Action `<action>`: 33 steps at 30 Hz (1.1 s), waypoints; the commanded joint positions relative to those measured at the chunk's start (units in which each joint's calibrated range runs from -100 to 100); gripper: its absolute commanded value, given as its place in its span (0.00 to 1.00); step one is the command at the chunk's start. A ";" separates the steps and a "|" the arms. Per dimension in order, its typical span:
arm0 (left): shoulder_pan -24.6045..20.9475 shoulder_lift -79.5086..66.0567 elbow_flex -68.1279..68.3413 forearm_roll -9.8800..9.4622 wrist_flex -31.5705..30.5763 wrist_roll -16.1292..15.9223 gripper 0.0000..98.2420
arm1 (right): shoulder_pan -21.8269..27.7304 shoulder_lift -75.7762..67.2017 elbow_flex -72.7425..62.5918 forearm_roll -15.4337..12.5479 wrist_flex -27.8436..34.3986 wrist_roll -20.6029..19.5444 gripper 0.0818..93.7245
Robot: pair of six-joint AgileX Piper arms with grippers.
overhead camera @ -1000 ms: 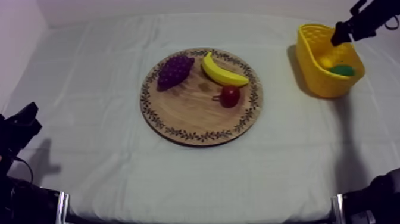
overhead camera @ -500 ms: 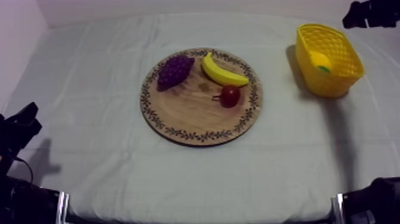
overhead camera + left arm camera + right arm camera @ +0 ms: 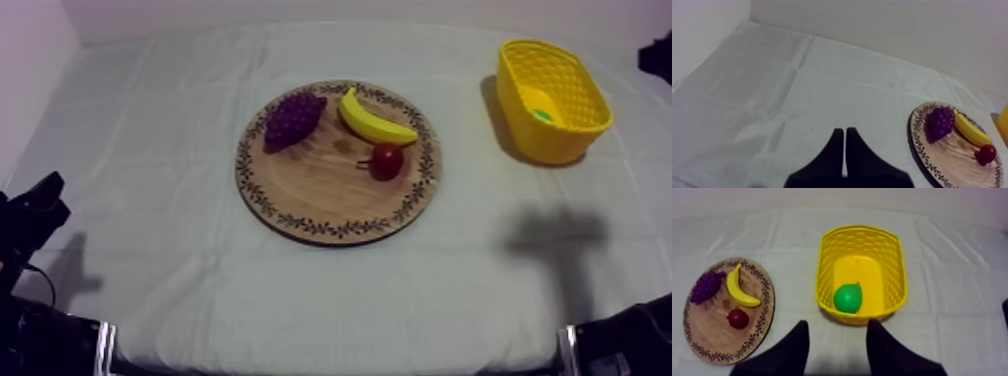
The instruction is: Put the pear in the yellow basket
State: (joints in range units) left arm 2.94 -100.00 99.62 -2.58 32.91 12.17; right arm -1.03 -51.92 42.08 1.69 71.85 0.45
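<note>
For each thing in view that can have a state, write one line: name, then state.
pear: lying in the yellow basket
yellow basket: upright, holding the pear
wooden board: lying flat, carrying three fruits
banana: lying on the wooden board
bunch of grapes: lying on the wooden board
small red fruit: resting on the wooden board
left gripper: shut, empty
right gripper: open, empty

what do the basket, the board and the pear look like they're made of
The basket looks like moulded plastic: bright yellow, its walls a regular lattice of small holes. The board looks like wood, matt, with visible grain and a dark leafy pattern round the rim. The pear is probably smooth plastic, evenly green with no texture showing; it could be painted, the look leaves that open.
</note>
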 commanded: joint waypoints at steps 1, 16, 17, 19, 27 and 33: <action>-0.01 0.00 0.05 0.02 -0.01 0.02 0.00 | 0.21 -10.65 2.44 0.80 -0.75 -0.47 0.32; -0.01 0.00 0.05 0.02 -0.01 0.02 0.00 | 1.09 -34.24 33.57 3.98 -20.93 -2.85 0.05; -0.01 0.00 0.05 0.02 -0.01 0.02 0.00 | 0.91 -36.10 36.67 4.24 -22.66 -3.05 0.03; -0.01 0.00 0.05 0.02 -0.01 0.02 0.00 | 0.55 -39.59 42.03 4.48 -24.84 -3.18 0.02; -0.01 0.00 0.05 0.02 -0.01 0.02 0.00 | 0.22 -43.51 53.75 3.80 -26.59 -3.85 0.01; -0.01 0.00 0.05 0.02 -0.01 0.00 0.00 | 2.96 -43.72 56.15 0.87 -29.26 -2.46 0.01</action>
State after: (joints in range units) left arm 2.94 -100.00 99.62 -2.58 32.91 12.17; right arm 1.12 -95.57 98.07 3.55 42.98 -2.75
